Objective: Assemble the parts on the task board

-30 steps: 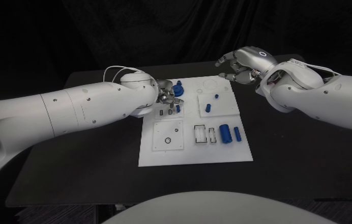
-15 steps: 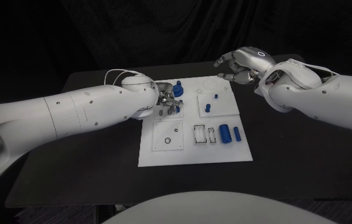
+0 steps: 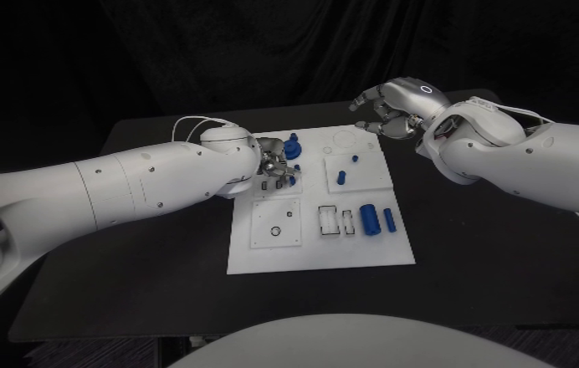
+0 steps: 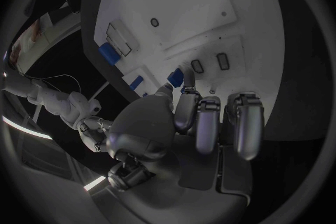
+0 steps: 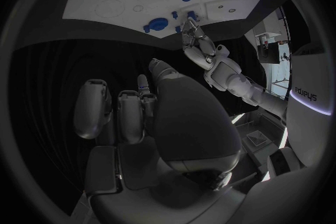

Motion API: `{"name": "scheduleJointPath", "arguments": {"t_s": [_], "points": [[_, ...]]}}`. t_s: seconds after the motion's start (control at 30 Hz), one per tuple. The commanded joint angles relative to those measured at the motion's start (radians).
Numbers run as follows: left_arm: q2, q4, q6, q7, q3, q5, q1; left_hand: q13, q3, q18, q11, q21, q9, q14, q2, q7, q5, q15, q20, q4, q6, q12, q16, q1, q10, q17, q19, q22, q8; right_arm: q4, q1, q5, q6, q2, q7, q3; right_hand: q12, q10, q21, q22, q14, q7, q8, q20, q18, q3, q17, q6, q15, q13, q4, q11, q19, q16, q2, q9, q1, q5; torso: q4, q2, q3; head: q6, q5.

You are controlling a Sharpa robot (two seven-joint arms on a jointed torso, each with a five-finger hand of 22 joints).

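1. Nearest us on the task board (image 3: 320, 255), we see a large blue cylinder (image 3: 369, 218) and a thinner blue pin (image 3: 390, 220) lying loose just beside two rectangular slots (image 3: 336, 221) that hold nothing; we judge these parts as not yet placed.
2. At the board's near left sits a square plate (image 3: 276, 222) with a small ring hole, nothing standing in it.
3. Further in, toward the board's right edge, a short blue peg (image 3: 341, 177) and a small blue stud (image 3: 356, 160) rest on a raised square.
4. Our left hand (image 3: 276, 167) works over the board's left side, fingertips pinched on a small blue part (image 4: 176, 77) right at a pair of little slots (image 4: 210, 63); we judge an insertion is under way.
5. Beyond it a blue knob (image 3: 292, 145) stands on the board's far left.
6. Our right hand (image 3: 392, 110) hovers above the board's far right corner, fingers curled in, nothing held.
7. Overall we judge the task early: most parts remain loose.
8. The black table (image 3: 157, 251) carries the board; behind its far edge hangs dark drapery.
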Motion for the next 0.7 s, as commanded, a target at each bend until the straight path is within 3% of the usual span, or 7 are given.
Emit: {"name": "scheduleJointPath", "arguments": {"t_s": [0.03, 0.43, 0.7], "points": [[0.004, -0.001, 0.007, 0.024, 0.001, 0.006, -0.002, 0.378, 0.01, -0.012, -0.034, -0.004, 0.002, 0.106, -0.007, 0.001, 0.007, -0.004, -0.007, -0.001, 0.007, 0.2, 0.003, 0.005, 0.137, 0.263, -0.004, 0.062, -0.007, -0.001, -0.002, -0.002, 0.009, 0.001, -0.019, 0.001, -0.007, -0.007, -0.003, 0.141, 0.049, 0.004, -0.003, 0.004, -0.006, 0.007, 0.072, 0.002, -0.001, 0.091, -0.001, 0.001, 0.001, -0.003, 0.002, -0.001, -0.01, 0.004, 0.0002, -0.001, 0.0003, 0.0, 0.0], [0.008, -0.004, 0.007, 0.036, 0.001, 0.006, -0.005, 0.378, 0.031, -0.012, -0.035, -0.005, 0.011, 0.106, -0.014, 0.0, 0.018, -0.005, -0.007, -0.012, 0.014, 0.2, 0.003, 0.008, 0.137, 0.263, -0.003, 0.064, -0.02, -0.005, -0.003, -0.002, 0.021, 0.007, -0.026, 0.001, -0.008, -0.008, -0.006, 0.14, 0.049, 0.005, -0.003, 0.004, -0.006, 0.011, 0.071, 0.006, 0.0, 0.089, -0.004, 0.002, 0.0, -0.005, 0.002, -0.003, -0.006, 0.008, -0.0021, 0.0, -0.0005, 0.0, 0.004], [0.01, -0.005, 0.012, 0.046, 0.001, 0.006, -0.006, 0.378, 0.072, -0.012, -0.037, -0.006, 0.025, 0.106, -0.029, -0.003, 0.052, -0.007, -0.009, -0.029, 0.024, 0.2, 0.003, 0.009, 0.137, 0.263, -0.002, 0.065, -0.042, -0.009, -0.005, -0.002, 0.029, 0.009, -0.032, 0.001, -0.008, -0.007, -0.007, 0.14, 0.049, 0.005, -0.003, 0.005, -0.005, 0.013, 0.07, 0.007, 0.0, 0.09, -0.006, 0.002, 0.0, -0.005, 0.002, -0.004, -0.003, 0.01, -0.0006, -0.001, -0.0002, 0.0, 0.003]]}}
